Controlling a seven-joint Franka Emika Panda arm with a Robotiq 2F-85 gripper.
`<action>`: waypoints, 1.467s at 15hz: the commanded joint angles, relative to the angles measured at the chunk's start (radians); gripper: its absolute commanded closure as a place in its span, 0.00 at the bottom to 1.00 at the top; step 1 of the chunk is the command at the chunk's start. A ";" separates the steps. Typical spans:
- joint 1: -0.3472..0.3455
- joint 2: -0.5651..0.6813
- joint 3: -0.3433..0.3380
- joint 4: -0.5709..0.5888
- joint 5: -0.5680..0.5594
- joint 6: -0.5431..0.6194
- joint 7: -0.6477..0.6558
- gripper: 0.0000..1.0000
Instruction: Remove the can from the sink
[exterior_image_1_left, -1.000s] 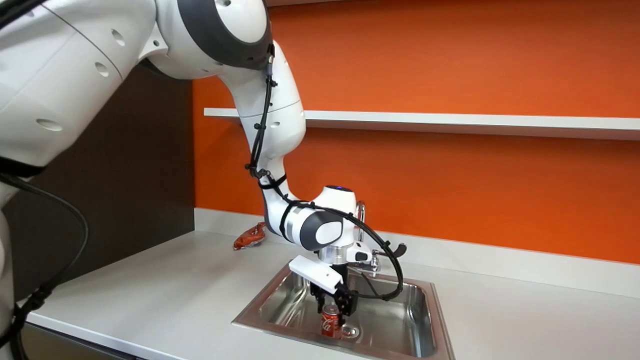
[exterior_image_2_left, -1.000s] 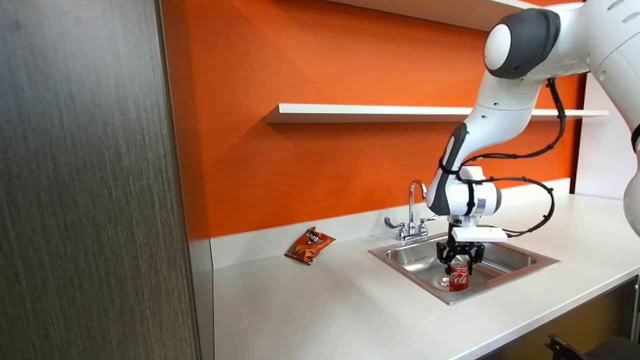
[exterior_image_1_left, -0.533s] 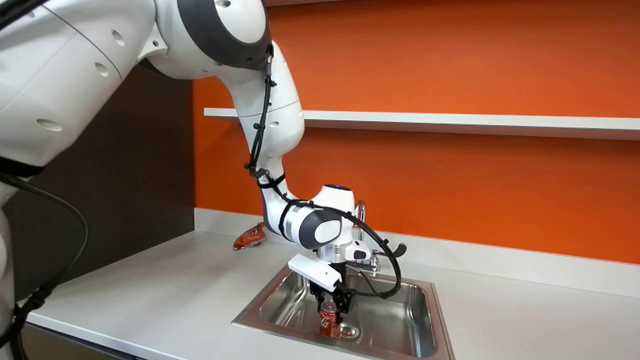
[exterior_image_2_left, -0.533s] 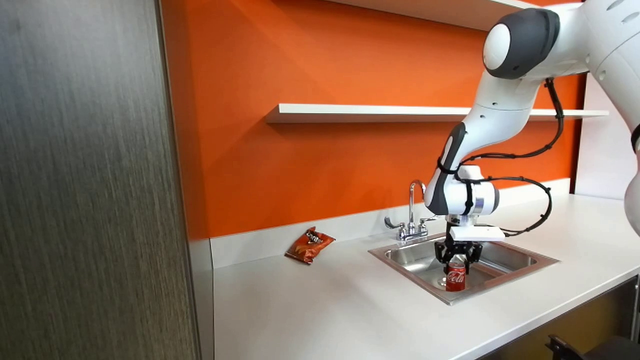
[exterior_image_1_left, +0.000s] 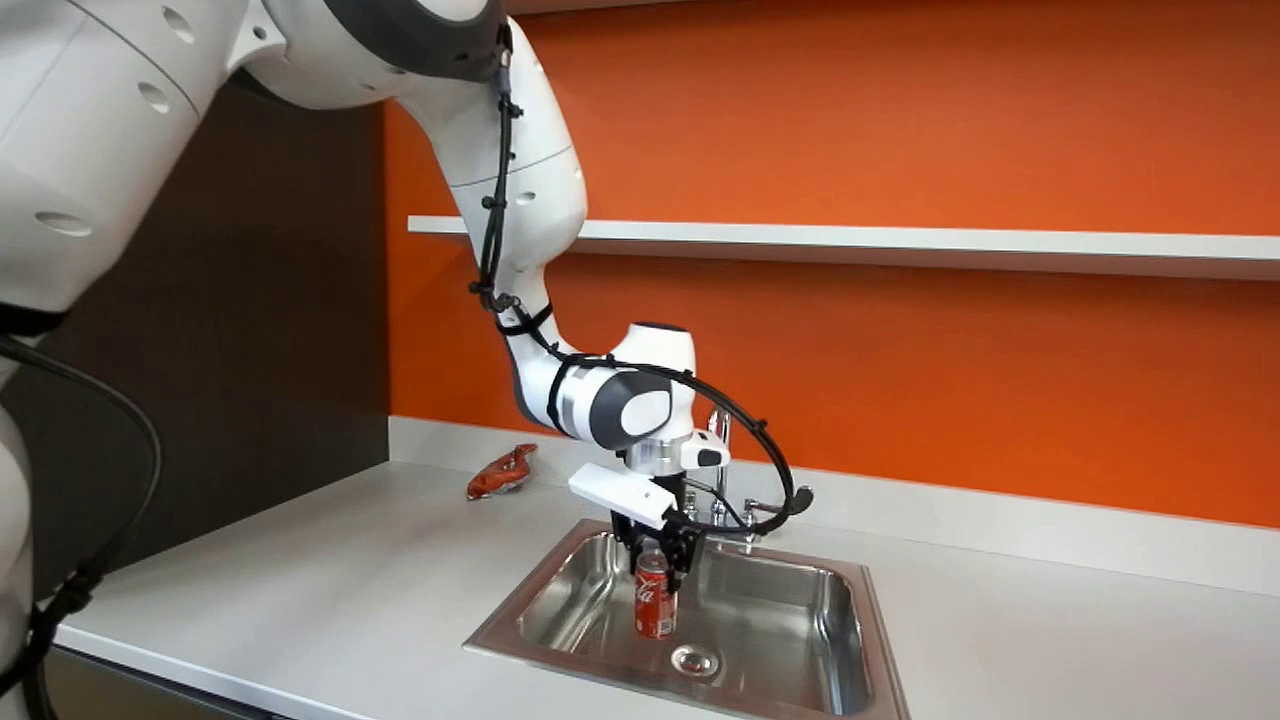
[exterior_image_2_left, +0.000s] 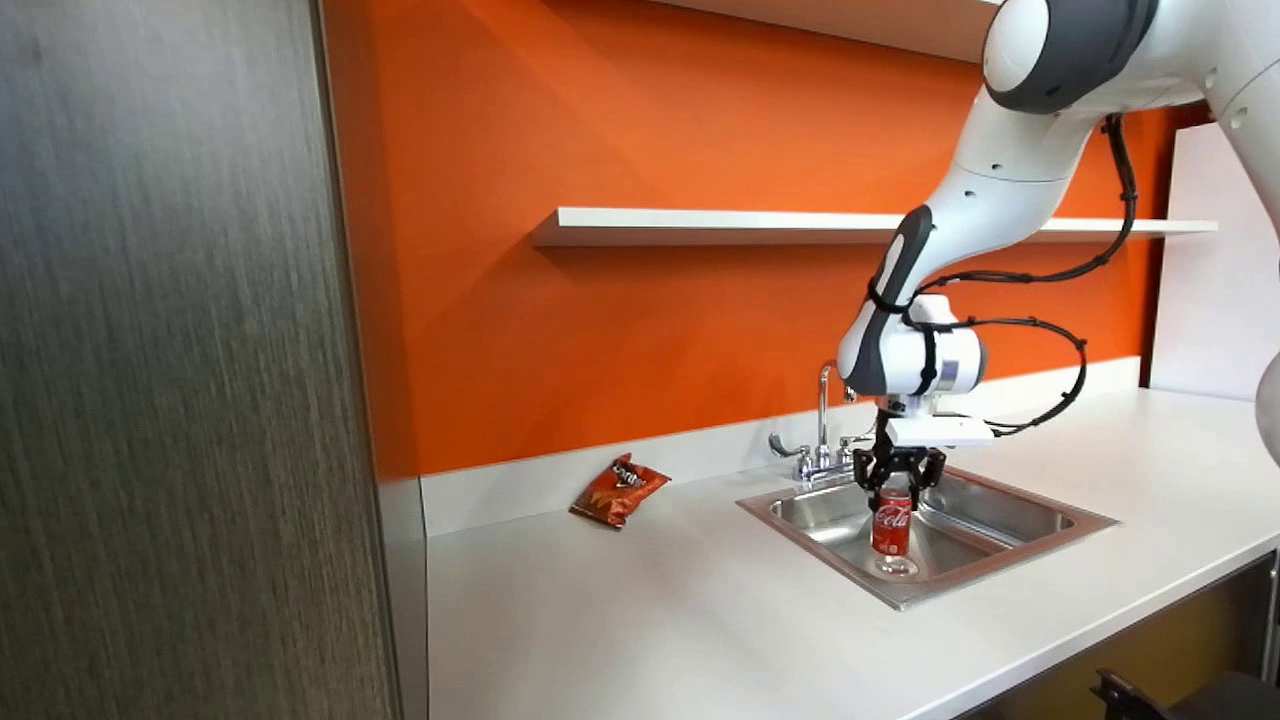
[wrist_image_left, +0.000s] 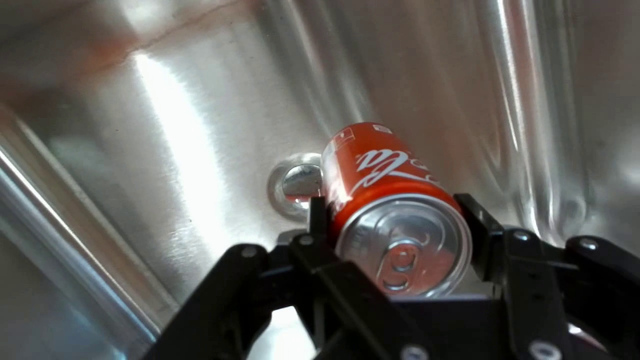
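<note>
The can (exterior_image_1_left: 655, 603) is small and red with a silvery top. It hangs nearly upright in my gripper (exterior_image_1_left: 653, 578), with its base above the floor of the steel sink (exterior_image_1_left: 540, 585). In an exterior view the can (exterior_image_2_left: 891, 528) hangs over the sink (exterior_image_2_left: 828, 552) near the drain, with my gripper (exterior_image_2_left: 895, 503) around its top. In the wrist view my gripper's (wrist_image_left: 392, 220) black fingers press on both sides of the can (wrist_image_left: 375, 167) just below its lid. The can's base is hidden in the wrist view; the sink floor (wrist_image_left: 240, 125) shows behind it.
The drain (exterior_image_1_left: 694, 660) lies in the sink floor. The chrome faucet (exterior_image_2_left: 822, 440) stands behind the sink. A red-orange chip bag (exterior_image_2_left: 619, 491) lies on the counter by the back wall, and a white shelf (exterior_image_1_left: 900, 240) runs along the orange wall above.
The gripper and the can have risen together from the sink floor and shifted slightly left in both exterior views. The drain is now in fuller view. The chip bag has not moved.
</note>
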 joint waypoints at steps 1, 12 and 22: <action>0.022 -0.125 -0.002 -0.077 -0.031 -0.060 0.019 0.61; 0.111 -0.400 0.027 -0.231 -0.023 -0.198 -0.018 0.61; 0.245 -0.435 0.091 -0.309 -0.041 -0.243 -0.027 0.61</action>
